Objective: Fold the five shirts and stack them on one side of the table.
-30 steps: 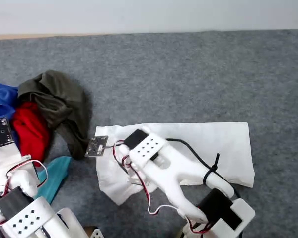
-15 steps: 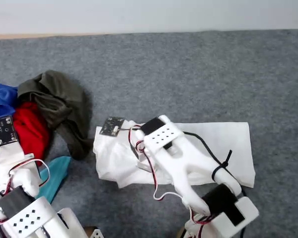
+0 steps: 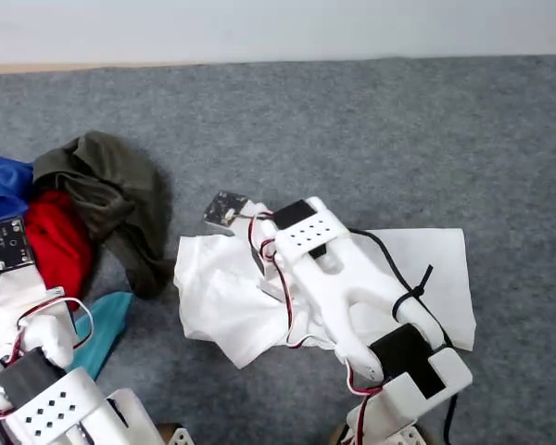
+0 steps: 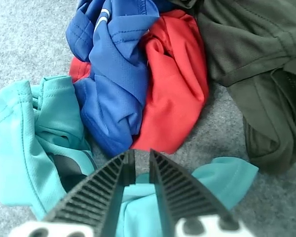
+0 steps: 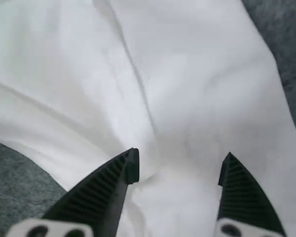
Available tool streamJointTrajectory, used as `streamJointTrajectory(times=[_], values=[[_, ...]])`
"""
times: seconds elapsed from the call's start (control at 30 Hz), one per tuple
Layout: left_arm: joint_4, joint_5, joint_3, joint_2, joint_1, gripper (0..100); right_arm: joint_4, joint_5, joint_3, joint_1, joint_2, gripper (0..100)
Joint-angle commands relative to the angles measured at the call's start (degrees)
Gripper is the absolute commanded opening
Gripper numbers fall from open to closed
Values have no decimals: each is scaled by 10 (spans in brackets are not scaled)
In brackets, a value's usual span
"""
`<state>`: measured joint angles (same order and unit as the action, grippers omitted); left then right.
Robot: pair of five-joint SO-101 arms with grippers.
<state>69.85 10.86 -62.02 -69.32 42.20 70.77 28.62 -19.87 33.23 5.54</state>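
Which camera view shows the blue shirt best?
The left wrist view: the blue shirt lies crumpled, nearly whole. The high view has its corner at the left edge; the right wrist view faces the white shirt.

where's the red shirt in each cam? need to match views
High view: red shirt at the left edge, between the blue shirt and the olive shirt.
Left wrist view: red shirt between the same two, beyond the teal shirt.
Right wrist view: faces the white shirt instead.
Shared landmark: blue shirt touching the red one.

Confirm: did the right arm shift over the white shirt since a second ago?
Yes. The right arm moved toward the far edge of the table; the green shirt stayed put.
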Motion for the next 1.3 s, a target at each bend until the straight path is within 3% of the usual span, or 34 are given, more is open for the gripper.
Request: streamJointTrajectory(times=[0.0, 0.27, 0.57, 0.93, 1.07, 1.27], values=[[4, -2, 7, -6, 0, 58, -2, -8, 32, -7, 2, 276], [4, -2, 6, -6, 0, 58, 106, -4, 64, 17, -41, 276], [2, -2, 5, -6, -1, 58, 204, 18, 42, 105, -128, 274], [4, -2, 5, -6, 1, 58, 49, 15, -127, 203, -137, 276], [4, -2, 3, -6, 1, 58, -16, 18, -159, 211, -127, 274], [4, -2, 3, -6, 1, 58, -29, 19, -147, 208, -54, 274]])
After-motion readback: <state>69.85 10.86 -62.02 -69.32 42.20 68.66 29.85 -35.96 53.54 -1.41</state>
